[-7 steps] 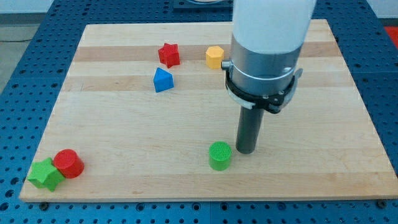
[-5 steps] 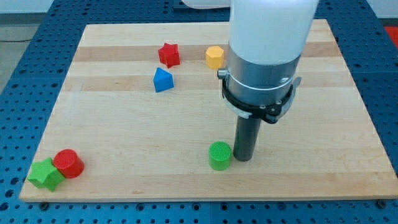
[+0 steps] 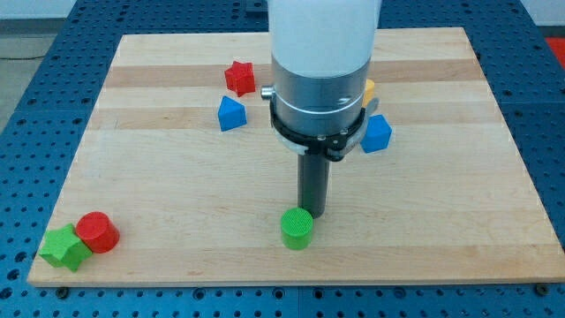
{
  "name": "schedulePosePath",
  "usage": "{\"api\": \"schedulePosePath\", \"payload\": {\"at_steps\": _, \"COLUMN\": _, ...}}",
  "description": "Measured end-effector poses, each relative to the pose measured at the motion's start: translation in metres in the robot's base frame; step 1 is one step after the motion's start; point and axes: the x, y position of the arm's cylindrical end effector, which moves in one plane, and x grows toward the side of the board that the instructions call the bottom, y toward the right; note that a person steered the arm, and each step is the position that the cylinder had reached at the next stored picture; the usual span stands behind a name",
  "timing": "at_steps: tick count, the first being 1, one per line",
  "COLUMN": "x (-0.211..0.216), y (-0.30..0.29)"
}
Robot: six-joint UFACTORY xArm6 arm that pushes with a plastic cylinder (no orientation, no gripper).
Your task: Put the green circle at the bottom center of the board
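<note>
One small nudge left, probably.
Green circle (image 3: 297,229) sits near the board's (image 3: 459,159) bottom edge, about centre; my tip (image 3: 312,214) touches its upper-right side. No fingers here, just a rod. I'd push gently or it'll slide off the edge.

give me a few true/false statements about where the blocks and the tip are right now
1. My tip is just above and right of the green circle. True.
2. The red circle sits at the view's top right. False: it is at the bottom left, beside the green star.
3. The red star lies above the blue triangle in the view. True.
4. The blue cube is left of the arm. False: it shows on the view's right of it.
5. The yellow block is in full view. False: the arm hides most of it.
</note>
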Motion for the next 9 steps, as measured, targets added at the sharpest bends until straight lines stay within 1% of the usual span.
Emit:
{"api": "schedulePosePath", "payload": {"at_steps": 2, "x": 0.011, "y": -0.008}}
{"api": "schedulePosePath", "payload": {"at_steps": 3, "x": 0.011, "y": 0.017}}
{"api": "schedulePosePath", "payload": {"at_steps": 4, "x": 0.007, "y": 0.084}}
{"api": "schedulePosePath", "payload": {"at_steps": 5, "x": -0.022, "y": 0.154}}
{"api": "schedulePosePath", "payload": {"at_steps": 6, "x": -0.084, "y": 0.180}}
{"api": "schedulePosePath", "payload": {"at_steps": 7, "x": -0.140, "y": 0.178}}
{"api": "schedulePosePath", "payload": {"at_steps": 8, "x": -0.150, "y": 0.133}}
{"api": "schedulePosePath", "payload": {"at_steps": 9, "x": -0.137, "y": 0.098}}
